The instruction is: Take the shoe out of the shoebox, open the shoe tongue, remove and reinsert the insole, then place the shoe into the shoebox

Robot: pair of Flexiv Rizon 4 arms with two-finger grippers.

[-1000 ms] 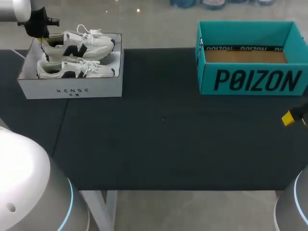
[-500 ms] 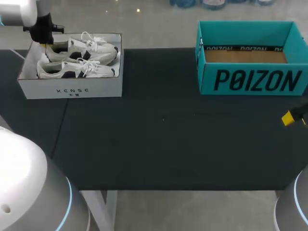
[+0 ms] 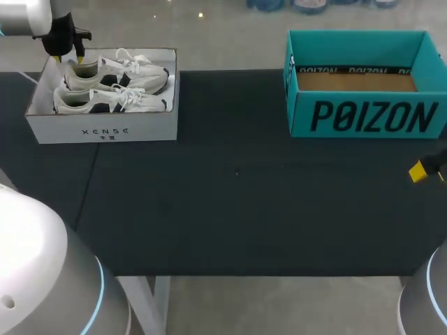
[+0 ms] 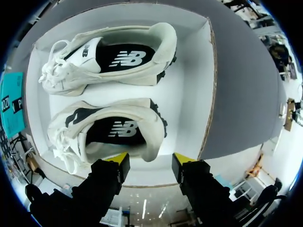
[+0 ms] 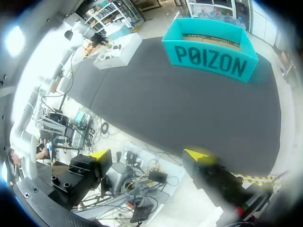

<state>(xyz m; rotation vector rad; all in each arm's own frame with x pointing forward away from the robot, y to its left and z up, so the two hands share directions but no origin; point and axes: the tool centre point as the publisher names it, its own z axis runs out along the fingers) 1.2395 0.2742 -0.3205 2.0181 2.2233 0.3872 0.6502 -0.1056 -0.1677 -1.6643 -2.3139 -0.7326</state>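
Ok, upper left of frame: left claw (image 3: 68,60) hangs released over the back end of the white shoebox (image 3: 105,130), gripping nothing. Both shoes sit inside on their soles, toes pointing right: rear shoe (image 3: 119,72) and front shoe (image 3: 112,102). From the left wrist we see the fingers spread just above the rear shoe's heel collar (image 4: 154,125); contact not evident. We judge the shoe light, with a soft upper and the heel cup as the stiffest part, so pinch there, one finger inside, one outside. Laces (image 3: 129,56) are loose and could snag on the box wall. Insole likely thin and floppy. Bench (image 3: 237,209) mid-frame. Teal box (image 3: 363,115) upper right, open. Right claw (image 5: 149,156) at right edge, released, empty.
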